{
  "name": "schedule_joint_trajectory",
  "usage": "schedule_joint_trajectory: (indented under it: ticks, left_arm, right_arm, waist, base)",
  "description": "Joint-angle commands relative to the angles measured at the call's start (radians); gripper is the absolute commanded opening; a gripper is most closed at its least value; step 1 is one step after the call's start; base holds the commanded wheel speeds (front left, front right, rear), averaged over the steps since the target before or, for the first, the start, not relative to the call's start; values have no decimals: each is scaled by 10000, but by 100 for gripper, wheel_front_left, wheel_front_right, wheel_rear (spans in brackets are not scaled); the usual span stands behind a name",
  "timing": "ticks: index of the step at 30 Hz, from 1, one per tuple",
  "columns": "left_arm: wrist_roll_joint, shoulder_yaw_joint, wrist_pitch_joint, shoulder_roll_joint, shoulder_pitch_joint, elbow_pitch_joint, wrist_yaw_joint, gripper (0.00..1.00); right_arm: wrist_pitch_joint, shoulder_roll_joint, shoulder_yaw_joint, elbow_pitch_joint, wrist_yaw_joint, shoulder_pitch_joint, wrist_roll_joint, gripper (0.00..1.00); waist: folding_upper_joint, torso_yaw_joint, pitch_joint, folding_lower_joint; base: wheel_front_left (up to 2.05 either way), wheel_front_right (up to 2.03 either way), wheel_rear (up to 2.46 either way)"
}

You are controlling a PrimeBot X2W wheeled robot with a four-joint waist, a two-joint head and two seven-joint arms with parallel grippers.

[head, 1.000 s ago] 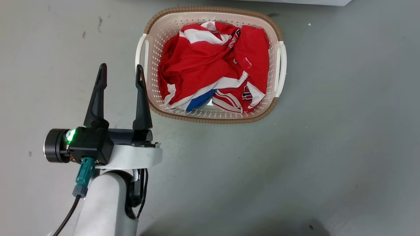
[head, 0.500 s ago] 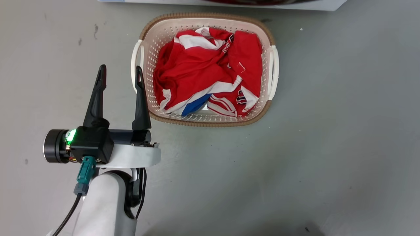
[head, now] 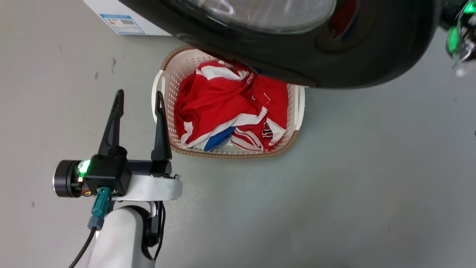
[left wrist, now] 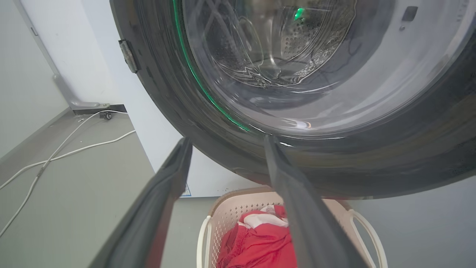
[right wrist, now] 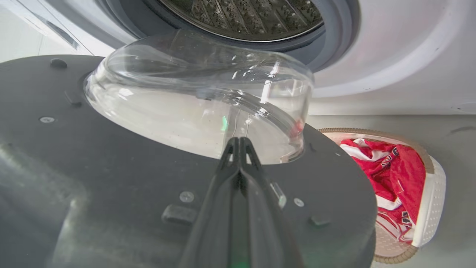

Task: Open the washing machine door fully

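Glossy black plastic spans the top of the head view: the washing machine door point(head: 372, 56), standing out from the white washing machine point(head: 122, 18) and hanging over the far rim of a laundry basket point(head: 223, 155) full of red clothes point(head: 223, 100). The door looks only partly open. A wider swing would likely carry it towards the left gripper point(head: 140, 95), which stands just beside the basket's left handle. Its fingers are spread wide and hold nothing.

In the left wrist view the risk is plainer. The two spread fingers point(left wrist: 174, 167) point up at the door's lower rim, near it but apart from it, so a sweeping door could strike them. The steel drum shows through the glass bowl point(left wrist: 279, 56).

In the right wrist view the right gripper point(right wrist: 240, 143) has its fingers clenched flat together with nothing between them. They lie over the door's dark inner face at the foot of the bowl; whether the tips press on it I cannot tell. Pushing with closed tips on so smooth a face, they could skid onto the glass and the door could swing back. The drum mouth point(right wrist: 241, 15) beyond stands uncovered.
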State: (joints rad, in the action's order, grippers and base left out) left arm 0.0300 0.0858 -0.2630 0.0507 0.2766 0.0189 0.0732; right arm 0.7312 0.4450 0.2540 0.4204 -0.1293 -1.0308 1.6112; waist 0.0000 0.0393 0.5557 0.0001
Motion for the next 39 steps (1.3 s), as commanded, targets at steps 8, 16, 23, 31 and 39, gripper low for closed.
schedule_joint_trajectory:
  ticks: [8,16,23,31,39]
  left_arm:
    - [62,-95,-28,-7,-444,-49,11,100]
    - [-30,-144,-28,-5,-724,-170,-19,100]
    - [-97,-205,-28,-5,-1079,-261,-75,100]
    - [-38,-152,-28,-5,-1349,-363,-58,100]
    - [56,-40,-28,-7,-1551,-507,-40,100]
  right_arm:
    - [261,91,333,-1263,-27,1656,343,0]
    - [222,20,713,-2160,-25,3163,714,0]
    - [79,-176,1157,-2610,-27,4138,1015,0]
    - [177,-437,1934,-2968,-28,4664,1200,0]
    - [269,-641,2752,-3296,-27,5063,1289,0]
  waist:
    - [0,3,-626,-1]
    - [0,28,-1272,-1]
    - [0,-21,-1888,-1]
    - [0,-8,-2409,-1]
    - [0,120,-2907,-1]
  base:
    - [0,0,0]
    - [0,0,0]
    - [0,0,0]
    - [0,0,0]
    - [0,0,0]
